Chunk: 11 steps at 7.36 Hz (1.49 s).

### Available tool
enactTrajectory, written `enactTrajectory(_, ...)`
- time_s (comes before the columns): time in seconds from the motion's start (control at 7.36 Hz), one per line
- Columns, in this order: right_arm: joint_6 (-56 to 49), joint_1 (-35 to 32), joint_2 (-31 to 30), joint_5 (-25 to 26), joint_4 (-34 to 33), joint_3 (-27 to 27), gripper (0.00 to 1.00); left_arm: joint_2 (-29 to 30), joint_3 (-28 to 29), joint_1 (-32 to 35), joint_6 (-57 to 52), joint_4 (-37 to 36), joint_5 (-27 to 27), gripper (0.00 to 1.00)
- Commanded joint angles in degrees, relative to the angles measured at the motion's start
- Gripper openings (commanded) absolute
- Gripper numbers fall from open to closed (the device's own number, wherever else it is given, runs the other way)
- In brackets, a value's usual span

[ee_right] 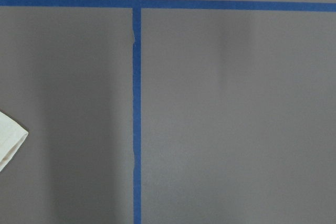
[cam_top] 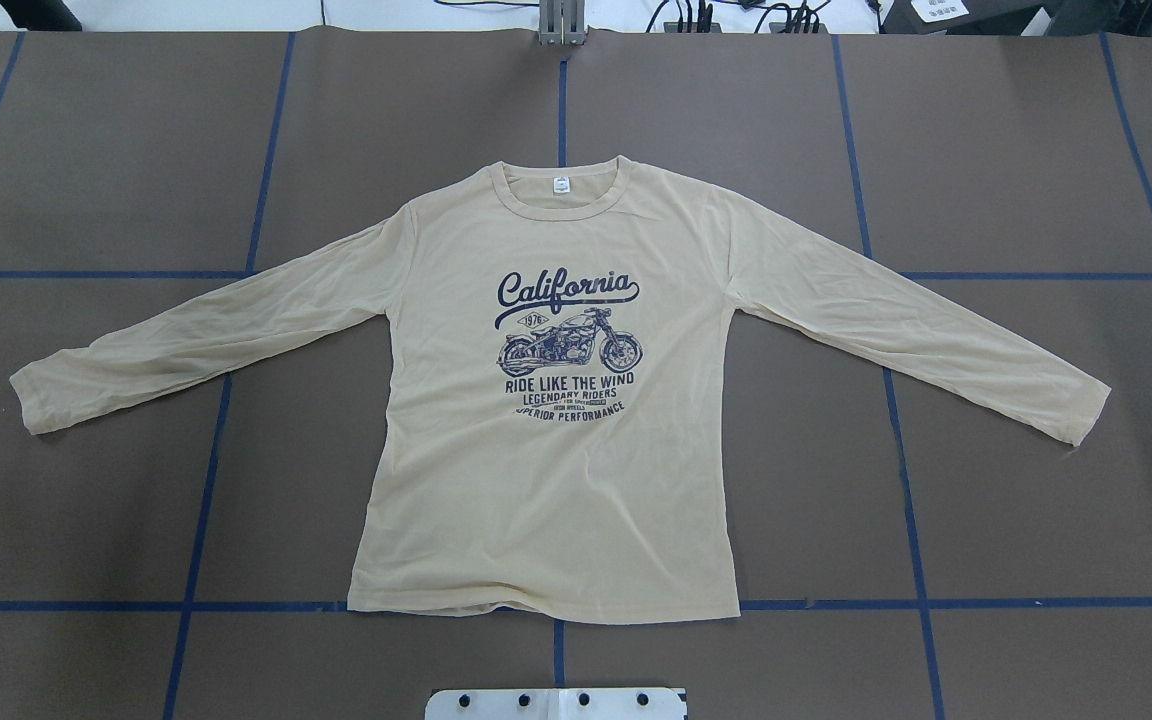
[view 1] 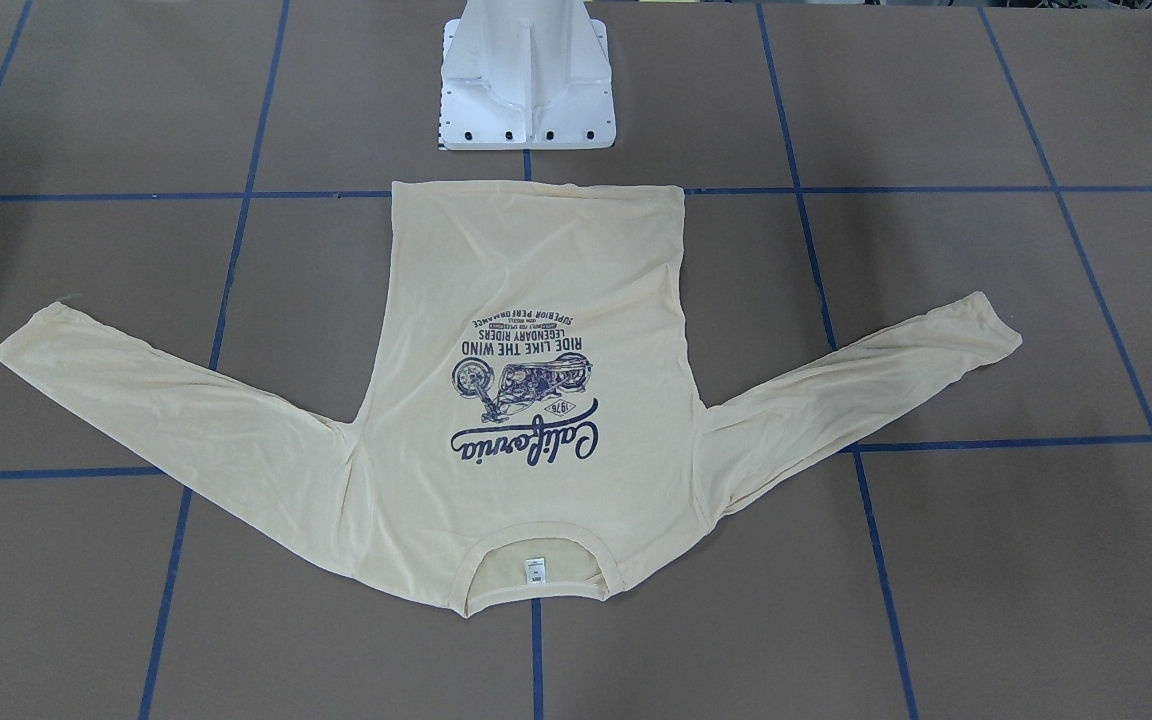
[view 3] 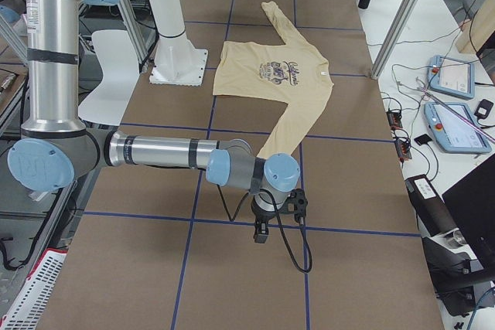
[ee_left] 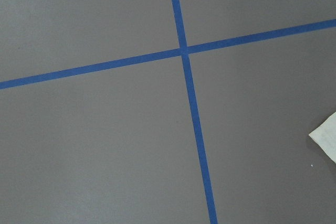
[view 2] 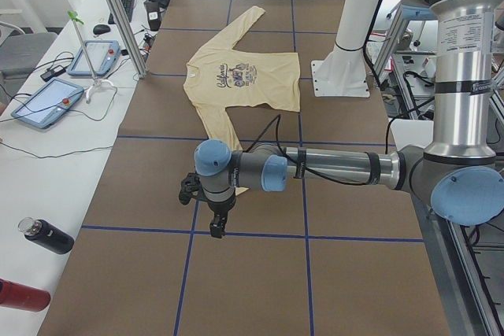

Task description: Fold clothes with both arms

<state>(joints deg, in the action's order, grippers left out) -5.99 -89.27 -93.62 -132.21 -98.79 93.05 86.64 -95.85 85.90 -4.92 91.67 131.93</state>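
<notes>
The pale cream-yellow long-sleeved shirt (cam_top: 556,480) lies flat on the table, print side up, with both sleeves spread out and down. Its collar points away from the robot base; it also shows in the front-facing view (view 1: 536,250). My left gripper (view 2: 217,227) hangs over the table just beyond the sleeve cuff on that side, and a cuff corner (ee_left: 326,137) shows in the left wrist view. My right gripper (view 3: 261,235) hangs just beyond the other cuff (ee_right: 7,141). Both grippers show only in the side views, so I cannot tell whether they are open or shut.
The white pedestal base (view 1: 526,90) stands just behind the shirt's hem. Blue tape lines (cam_top: 226,400) mark a grid on the brown table. Teach pendants (view 2: 47,104) and a dark bottle (view 2: 47,235) lie on the white side bench.
</notes>
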Motion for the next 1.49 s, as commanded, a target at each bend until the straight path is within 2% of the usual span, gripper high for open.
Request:
enactTrajectory(0.0, 0.3, 0.1, 2.0, -0.7, 0.1, 0.0, 1.0, 2.4, -0.2, -0.1, 0.3, 0.3, 0.1, 1.0)
enactTrajectory(0.14, 0.3, 0.2, 2.2, -3.0, 0.9, 1.5, 1.0, 4.0, -0.1, -0.1, 0.3, 0.6, 0.5, 1.0)
enactTrajectory(0.27, 0.9, 2.3, 2.6, -4.7, 5.6, 1.9, 1.0, 6.2, 0.1, -0.2, 0.4, 0.8, 0.9, 1.0)
enactTrajectory(0.41, 2.5, 4.4, 3.8, -5.0, 13.4, 1.5, 1.0, 10.3, 0.4, -0.6, 0.7, 2.0, 0.8, 1.0)
enactTrajectory(0.54, 5.4, 8.0, 5.6, -4.9, 16.8, -2.1, 1.0, 11.4, -0.3, -1.1, 4.7, 2.5, 0.9, 1.0)
enactTrajectory(0.68, 8.8, 10.8, 6.9, -5.6, 22.5, -4.4, 1.0, 11.8, -0.1, -1.4, 6.1, 6.1, 0.7, 1.0)
enactTrajectory(0.81, 17.8, 15.8, 7.4, -4.6, 28.2, -4.3, 1.0, 11.7, 1.7, -1.7, 6.3, 11.2, 0.8, 1.0)
enactTrajectory(0.95, 24.3, 20.4, 7.4, -1.2, 34.0, -4.2, 1.0, 11.9, 4.7, -2.6, 6.1, 11.9, 0.8, 1.0)
enactTrajectory(1.09, 29.3, 23.4, 6.6, 0.0, 37.4, -4.0, 1.0, 11.7, 4.5, -3.2, 6.2, 12.9, 0.8, 1.0)
enactTrajectory(1.36, 36.5, 27.7, -0.6, 0.3, 49.1, -3.7, 1.0, 11.1, 4.3, -3.2, 6.1, 13.4, 0.9, 1.0)
